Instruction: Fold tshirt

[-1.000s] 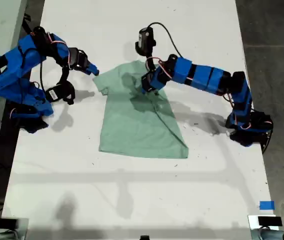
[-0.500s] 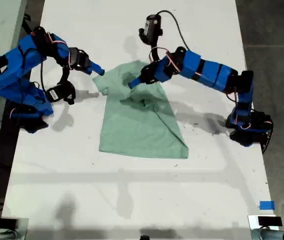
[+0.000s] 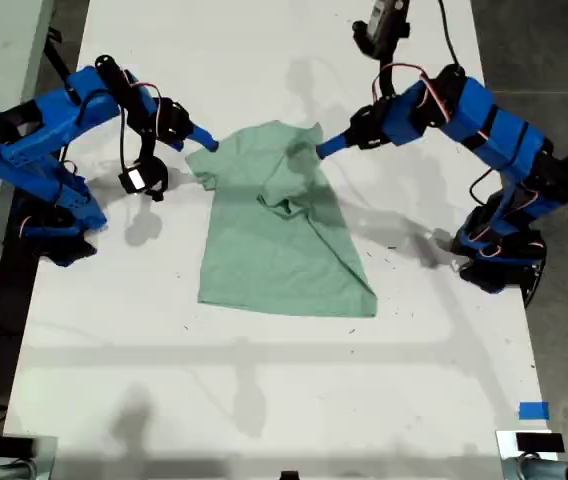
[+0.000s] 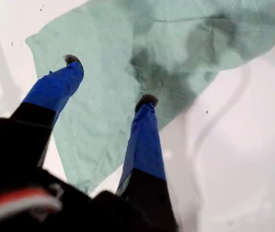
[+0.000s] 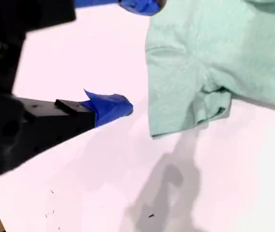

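Pale mint-green tshirt (image 3: 279, 250) spread on a white desk (image 3: 264, 400), near the middle in the exterior view, one side folded inward along a slanted crease, cloth rumpled near the chest. My first gripper (image 3: 326, 148) (image 4: 109, 80) at the shirt's upper edge toward the exterior view's right, above the cloth, jaws spread wide, grasping nothing. My second gripper (image 3: 204, 142) (image 5: 135, 55) on the exterior view's left, just beside the short sleeve (image 5: 186, 96), over bare desk, jaws parted and empty.

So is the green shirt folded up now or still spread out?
Partly folded. The tshirt has one side flap doubled over its middle with a diagonal edge, while the sleeve at the exterior view's left still lies flat on the table.
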